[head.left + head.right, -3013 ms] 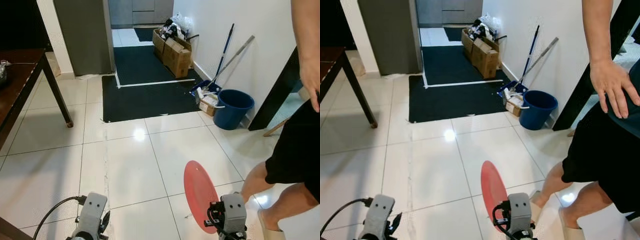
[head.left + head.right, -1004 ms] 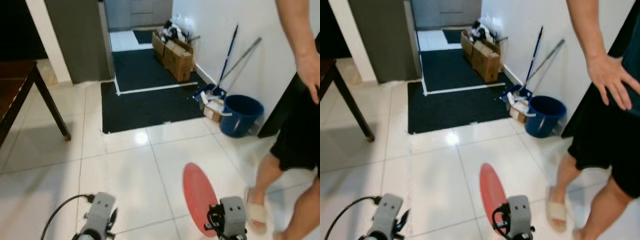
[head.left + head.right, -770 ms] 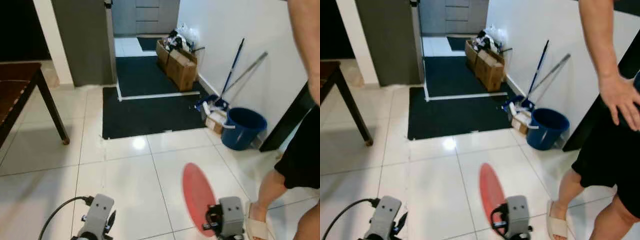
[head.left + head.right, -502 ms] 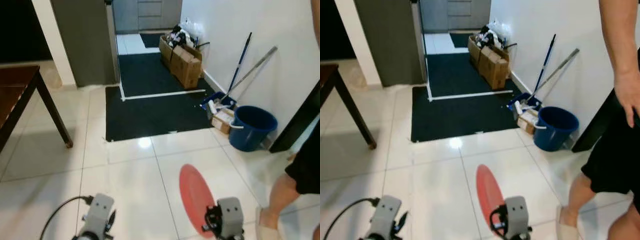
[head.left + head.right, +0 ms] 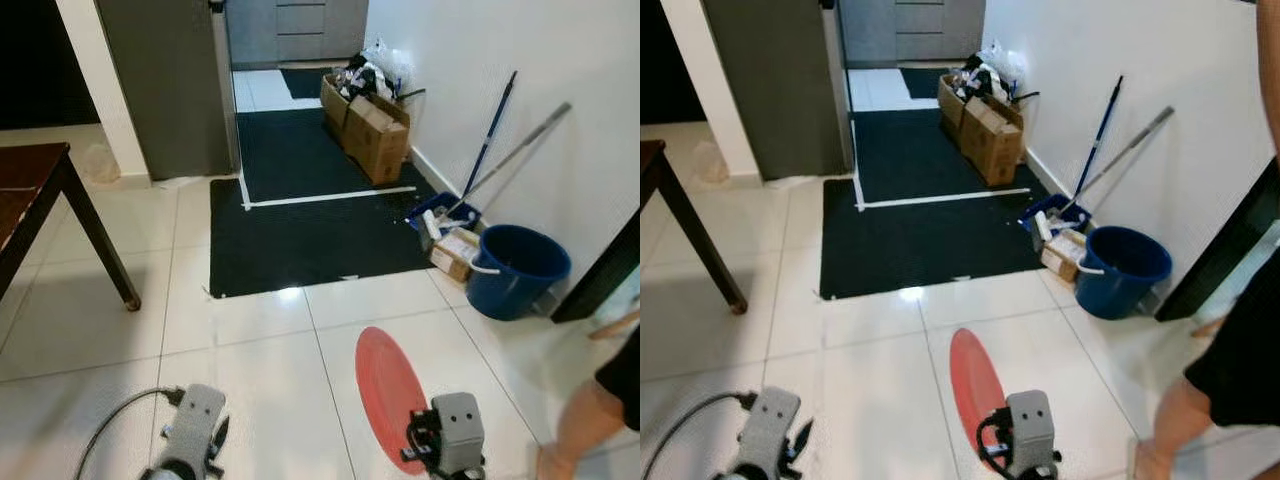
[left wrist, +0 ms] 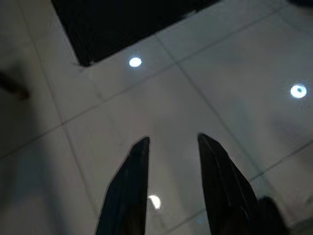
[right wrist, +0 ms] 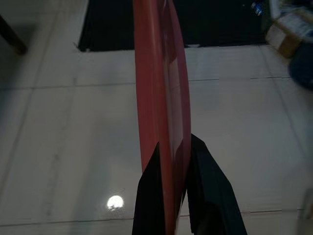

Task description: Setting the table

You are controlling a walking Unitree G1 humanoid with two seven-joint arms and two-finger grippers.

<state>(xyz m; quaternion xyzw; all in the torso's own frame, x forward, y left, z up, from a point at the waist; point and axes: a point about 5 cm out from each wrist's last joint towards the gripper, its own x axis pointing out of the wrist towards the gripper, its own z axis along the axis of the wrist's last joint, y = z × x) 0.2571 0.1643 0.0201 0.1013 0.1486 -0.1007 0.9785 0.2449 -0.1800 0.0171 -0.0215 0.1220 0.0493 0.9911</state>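
Red plate [image 7: 161,112] clamped on edge, upright, by right gripper [image 7: 172,156]; left gripper [image 6: 172,147] held apart, empty, over white tiles [image 5: 250,370]; person's leg [image 5: 585,425] near right; dark table [image 5: 40,195] left; blue bucket [image 5: 515,270] at wall; black mat [image 5: 310,210], boxes [image 5: 372,125] beyond

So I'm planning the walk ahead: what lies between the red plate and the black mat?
Only bare white floor tiles separate the red plate, held by the right end effector, from the black mat, per the left eye view.
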